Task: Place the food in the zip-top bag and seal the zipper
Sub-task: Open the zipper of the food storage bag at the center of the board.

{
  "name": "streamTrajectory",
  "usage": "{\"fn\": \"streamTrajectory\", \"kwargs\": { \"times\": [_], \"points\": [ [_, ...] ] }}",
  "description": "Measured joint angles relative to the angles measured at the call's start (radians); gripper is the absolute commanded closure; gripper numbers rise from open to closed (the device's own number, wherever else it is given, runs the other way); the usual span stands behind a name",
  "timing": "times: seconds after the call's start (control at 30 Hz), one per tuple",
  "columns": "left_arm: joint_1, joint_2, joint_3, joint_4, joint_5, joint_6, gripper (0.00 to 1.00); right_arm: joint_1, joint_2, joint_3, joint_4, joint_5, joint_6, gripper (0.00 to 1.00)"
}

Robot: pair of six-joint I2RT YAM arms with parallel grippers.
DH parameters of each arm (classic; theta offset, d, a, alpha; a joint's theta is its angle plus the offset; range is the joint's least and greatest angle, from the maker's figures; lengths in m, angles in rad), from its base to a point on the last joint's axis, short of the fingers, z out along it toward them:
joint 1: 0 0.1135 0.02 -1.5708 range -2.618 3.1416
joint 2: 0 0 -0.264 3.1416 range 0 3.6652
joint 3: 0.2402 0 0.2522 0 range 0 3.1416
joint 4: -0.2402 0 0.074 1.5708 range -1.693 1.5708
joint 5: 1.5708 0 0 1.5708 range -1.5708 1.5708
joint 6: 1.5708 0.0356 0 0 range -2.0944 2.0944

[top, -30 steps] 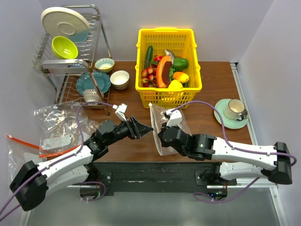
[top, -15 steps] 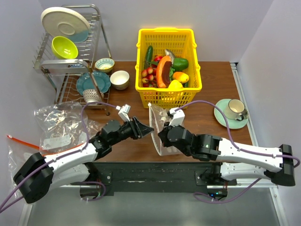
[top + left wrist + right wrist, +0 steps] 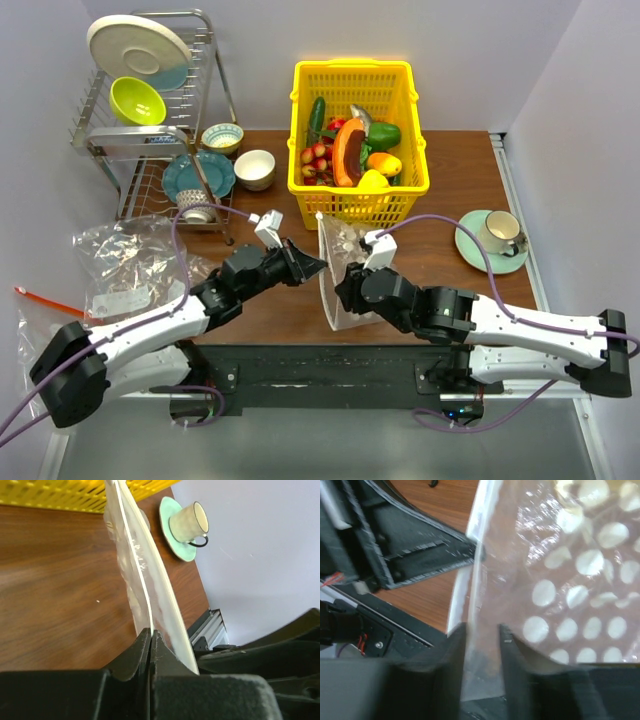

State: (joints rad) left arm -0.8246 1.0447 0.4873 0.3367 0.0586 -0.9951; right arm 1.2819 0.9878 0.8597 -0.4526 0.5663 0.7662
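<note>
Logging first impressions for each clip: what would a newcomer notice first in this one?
Most striking is the dotted zip-top bag held up on edge at the table's centre, with the left hand shut on its whitish zipper edge and the right hand opening on the other side. Behind it sits a bright yellow basket full of toy food, and a dish rack stands far left.

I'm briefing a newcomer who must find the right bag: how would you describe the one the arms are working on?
Start at the yellow basket and come toward the arms: the zip-top bag stands on edge just in front, pinched by the left gripper, with the right gripper open at it. Unlike the clear bags at the left edge, it has whitish dots.
</note>
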Motion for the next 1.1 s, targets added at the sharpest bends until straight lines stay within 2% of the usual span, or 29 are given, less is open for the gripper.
{"fn": "streamTrajectory", "kwargs": {
  "times": [0.27, 0.47, 0.67, 0.9, 1.0, 1.03, 1.1],
  "points": [
    [-0.047, -0.042, 0.112, -0.188, -0.089, 0.069, 1.00, 0.000, 0.125, 0.109, -0.084, 0.027, -0.029, 0.54],
    [-0.113, -0.030, 0.209, -0.357, -0.173, 0.104, 1.00, 0.000, 0.131, 0.149, -0.094, 0.047, -0.061, 0.54],
    [-0.167, 0.005, 0.309, -0.489, -0.253, 0.132, 1.00, 0.000, 0.150, 0.217, -0.100, 0.057, -0.085, 0.62],
    [-0.200, 0.008, 0.343, -0.566, -0.299, 0.147, 1.00, 0.000, 0.191, 0.226, -0.116, 0.084, -0.084, 0.67],
    [-0.204, 0.003, 0.343, -0.597, -0.305, 0.146, 1.00, 0.000, 0.212, 0.240, -0.136, 0.105, -0.075, 0.73],
    [-0.204, -0.002, 0.343, -0.608, -0.305, 0.146, 1.00, 0.000, 0.223, 0.249, -0.142, 0.112, -0.070, 0.80],
    [-0.206, -0.018, 0.344, -0.628, -0.306, 0.146, 1.00, 0.000, 0.237, 0.264, -0.154, 0.124, -0.064, 0.86]
  ]
}}
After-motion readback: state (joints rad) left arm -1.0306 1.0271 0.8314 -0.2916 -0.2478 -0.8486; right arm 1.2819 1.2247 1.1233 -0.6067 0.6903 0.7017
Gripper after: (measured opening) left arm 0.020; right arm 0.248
